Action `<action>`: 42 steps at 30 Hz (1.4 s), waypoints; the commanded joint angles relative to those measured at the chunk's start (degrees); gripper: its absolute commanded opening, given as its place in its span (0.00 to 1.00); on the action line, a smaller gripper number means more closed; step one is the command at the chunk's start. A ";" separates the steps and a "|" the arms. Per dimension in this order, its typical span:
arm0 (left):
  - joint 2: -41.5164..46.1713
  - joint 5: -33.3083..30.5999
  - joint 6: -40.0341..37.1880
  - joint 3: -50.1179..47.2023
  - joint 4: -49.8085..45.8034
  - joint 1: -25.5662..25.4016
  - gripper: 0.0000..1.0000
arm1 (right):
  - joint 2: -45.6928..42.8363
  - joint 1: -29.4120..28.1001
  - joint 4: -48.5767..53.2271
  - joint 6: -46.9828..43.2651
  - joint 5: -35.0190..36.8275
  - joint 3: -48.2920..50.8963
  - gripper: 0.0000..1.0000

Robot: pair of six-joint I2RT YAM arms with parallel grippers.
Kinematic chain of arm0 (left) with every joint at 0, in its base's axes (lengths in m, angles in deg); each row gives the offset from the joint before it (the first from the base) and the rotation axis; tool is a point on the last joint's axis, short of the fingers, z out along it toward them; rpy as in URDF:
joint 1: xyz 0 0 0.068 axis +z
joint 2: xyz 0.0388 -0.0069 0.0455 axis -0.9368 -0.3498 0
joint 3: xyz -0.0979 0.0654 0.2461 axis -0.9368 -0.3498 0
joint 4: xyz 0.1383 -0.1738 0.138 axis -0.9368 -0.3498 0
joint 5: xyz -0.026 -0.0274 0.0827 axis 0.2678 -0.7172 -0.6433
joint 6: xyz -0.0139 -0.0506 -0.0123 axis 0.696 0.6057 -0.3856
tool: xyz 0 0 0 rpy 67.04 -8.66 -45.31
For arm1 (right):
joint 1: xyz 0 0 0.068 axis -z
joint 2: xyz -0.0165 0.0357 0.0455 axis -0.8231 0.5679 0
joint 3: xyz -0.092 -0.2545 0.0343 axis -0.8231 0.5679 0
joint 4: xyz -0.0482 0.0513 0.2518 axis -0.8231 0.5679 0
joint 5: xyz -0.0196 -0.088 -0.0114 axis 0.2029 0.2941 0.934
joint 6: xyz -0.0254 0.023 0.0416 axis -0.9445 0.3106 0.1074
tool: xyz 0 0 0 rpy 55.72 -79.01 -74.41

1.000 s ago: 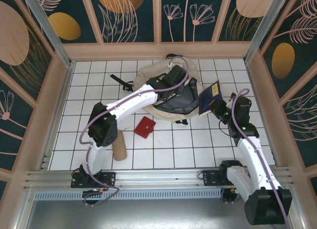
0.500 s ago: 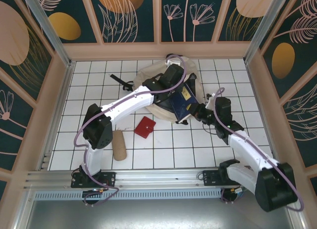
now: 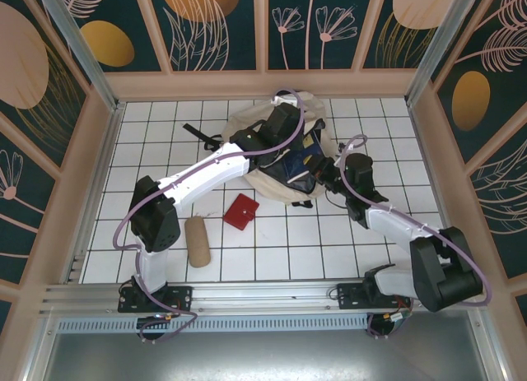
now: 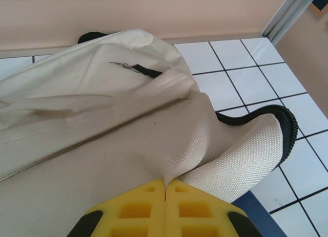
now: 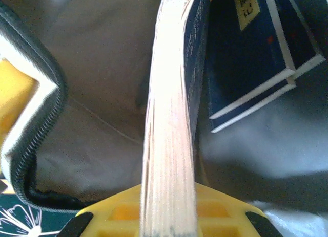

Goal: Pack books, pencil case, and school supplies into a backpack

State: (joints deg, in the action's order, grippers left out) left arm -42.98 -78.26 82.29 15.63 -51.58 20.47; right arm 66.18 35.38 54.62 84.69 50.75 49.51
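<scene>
Beige backpack pinched by left gripper | right gripper clamped on 1 book

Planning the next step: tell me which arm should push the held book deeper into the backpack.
Right, likely. The right gripper is shut on the book, already inside the backpack mouth; the left gripper pinches its fabric open.

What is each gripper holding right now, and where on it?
Left gripper pinches the backpack by a fold of cream fabric near its zippered rim. Right gripper clamps a navy book by its near end.
</scene>
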 commanded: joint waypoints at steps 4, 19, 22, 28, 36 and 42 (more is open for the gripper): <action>3.66 -0.39 1.17 0.67 3.09 -0.34 0.00 | 5.46 -2.76 -9.00 2.46 4.62 -4.92 0.00; 3.92 -1.24 1.56 1.48 1.67 -0.34 0.00 | 26.58 -6.03 -15.06 7.31 15.41 -18.47 0.00; 4.28 -2.04 1.28 1.66 0.51 -0.34 0.00 | 30.67 -6.01 -14.72 7.59 16.50 -22.99 0.00; 4.37 -2.48 1.19 1.40 -0.08 -0.34 0.00 | 38.70 -5.79 -13.97 11.78 18.85 -27.93 0.00; 3.68 -1.65 1.27 1.65 -0.08 -0.33 0.00 | 38.97 -5.43 -8.23 10.65 21.53 -28.74 0.20; 2.53 -2.67 0.47 4.50 -0.97 -0.33 0.00 | 33.01 -5.40 -5.21 11.83 24.38 -24.23 0.64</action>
State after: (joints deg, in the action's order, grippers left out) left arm -42.23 -79.79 82.33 15.98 -53.72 20.47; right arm 104.30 29.79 47.80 96.28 72.04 23.48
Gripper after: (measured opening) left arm 0.049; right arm 0.615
